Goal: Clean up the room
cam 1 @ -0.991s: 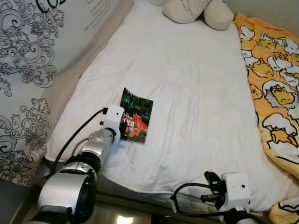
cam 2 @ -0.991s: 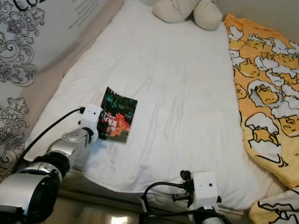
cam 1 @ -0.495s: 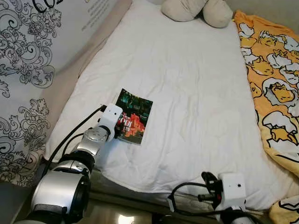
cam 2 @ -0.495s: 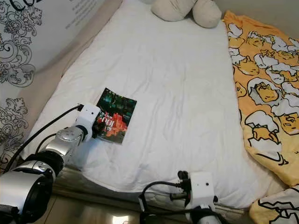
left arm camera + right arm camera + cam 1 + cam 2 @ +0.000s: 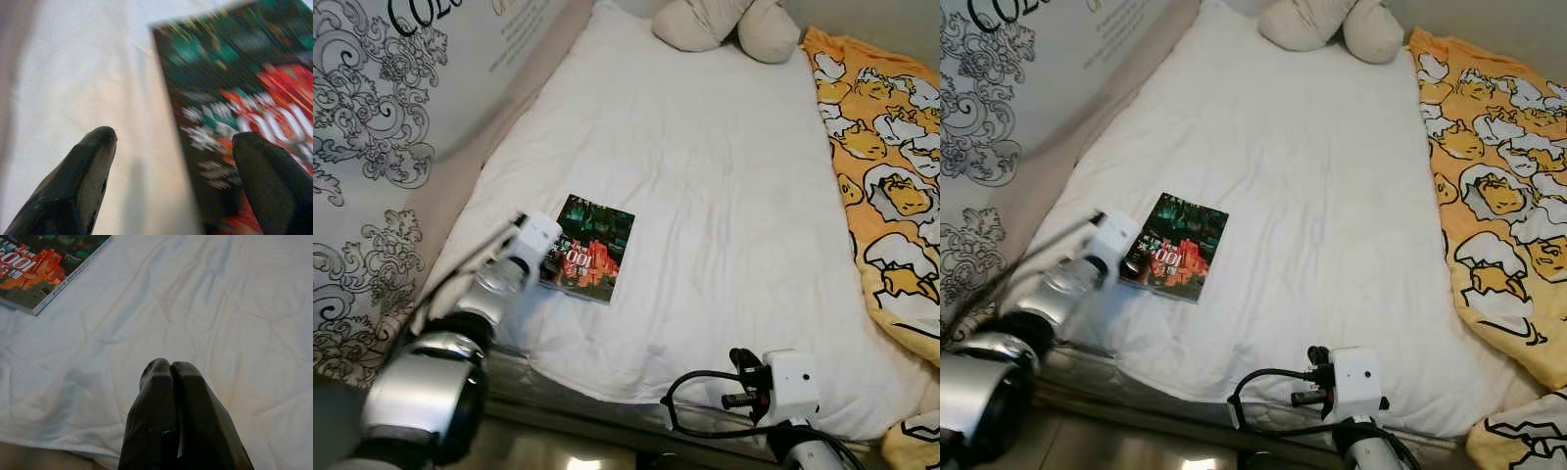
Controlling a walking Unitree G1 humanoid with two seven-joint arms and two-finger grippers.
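Observation:
A book (image 5: 592, 247) with a dark green and red cover lies flat on the white bed (image 5: 705, 176), near its left front corner. My left gripper (image 5: 551, 264) is open at the book's left edge. In the left wrist view one finger (image 5: 88, 171) hovers over the sheet and the other over the book (image 5: 244, 98); nothing is held. My right gripper (image 5: 736, 377) is shut on nothing, low at the bed's front edge. In the right wrist view its fingertips (image 5: 164, 367) point across the sheet, with the book (image 5: 39, 264) far off.
A beige stuffed toy (image 5: 724, 24) lies at the head of the bed. An orange blanket (image 5: 891, 166) with cartoon prints covers the right side. A wall hanging (image 5: 372, 147) with black ornaments runs along the left. Bare floor shows below the bed's front edge.
The book's left edge was lifted by my left gripper; now the book lies flat and the gripper has let go and drawn back slightly. The camera has shifted a little.

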